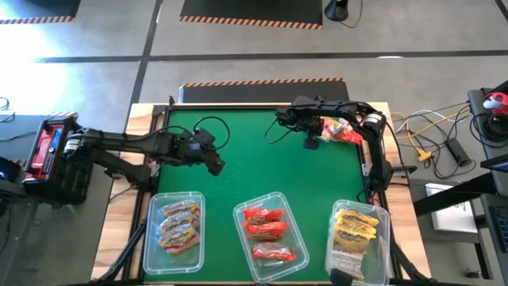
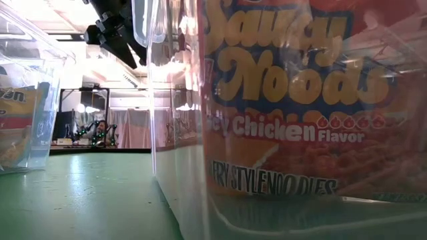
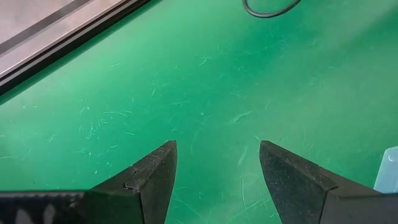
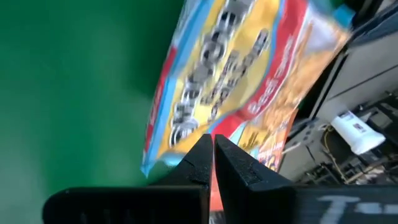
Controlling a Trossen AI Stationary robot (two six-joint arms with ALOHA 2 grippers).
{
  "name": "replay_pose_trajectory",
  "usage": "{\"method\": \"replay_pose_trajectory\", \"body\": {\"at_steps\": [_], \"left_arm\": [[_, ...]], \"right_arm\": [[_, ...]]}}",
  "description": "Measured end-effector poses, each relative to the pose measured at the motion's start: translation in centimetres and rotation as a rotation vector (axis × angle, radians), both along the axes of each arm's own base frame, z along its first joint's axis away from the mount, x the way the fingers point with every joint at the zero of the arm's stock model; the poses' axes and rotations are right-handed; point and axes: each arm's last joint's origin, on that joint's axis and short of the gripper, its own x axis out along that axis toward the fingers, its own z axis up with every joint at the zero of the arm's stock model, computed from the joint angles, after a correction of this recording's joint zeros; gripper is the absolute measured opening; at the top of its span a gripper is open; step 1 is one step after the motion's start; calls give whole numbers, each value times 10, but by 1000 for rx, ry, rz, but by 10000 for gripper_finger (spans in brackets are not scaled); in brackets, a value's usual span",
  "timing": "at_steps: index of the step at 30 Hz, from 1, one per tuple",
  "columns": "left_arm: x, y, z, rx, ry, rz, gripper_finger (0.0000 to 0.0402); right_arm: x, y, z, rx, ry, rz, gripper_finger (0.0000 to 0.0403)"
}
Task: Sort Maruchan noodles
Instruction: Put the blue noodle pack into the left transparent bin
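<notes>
While one yellow-and-red noodle packet [image 4: 236, 81] lies at the far right of the green mat [image 1: 262, 163], we hold the right gripper near it, shut and empty. We judge it belongs with the look-alike packets in the left bin [image 1: 151, 238]; the middle bin [image 1: 240, 218] holds red ones and the right bin [image 1: 382, 254] yellow ones. To do this well, we should carry it high enough to clear the bin walls and release only over the matching pile. Our left gripper [image 3: 217, 168] waits over bare mat, fingers apart and empty. Up close, a red packet [image 2: 300, 100] reads "Chicken Flavor".
</notes>
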Motion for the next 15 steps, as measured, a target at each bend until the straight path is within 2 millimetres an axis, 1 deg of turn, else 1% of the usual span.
{"method": "replay_pose_trajectory", "body": {"at_steps": [5, 7, 11, 15], "left_arm": [[-2, 0, 0, 4, 12, -6, 213], [-2, 0, 0, 5, 17, -9, 213], [-3, 0, 0, 5, 30, -9, 213], [-5, 0, 0, 4, 40, -7, 213]], "right_arm": [[15, -9, 2, -43, -76, 4, 8], [18, -14, -1, -41, -76, -2, 8], [21, -23, -17, -35, 4, 7, 8], [25, -25, -22, -32, 115, 39, 8]]}}
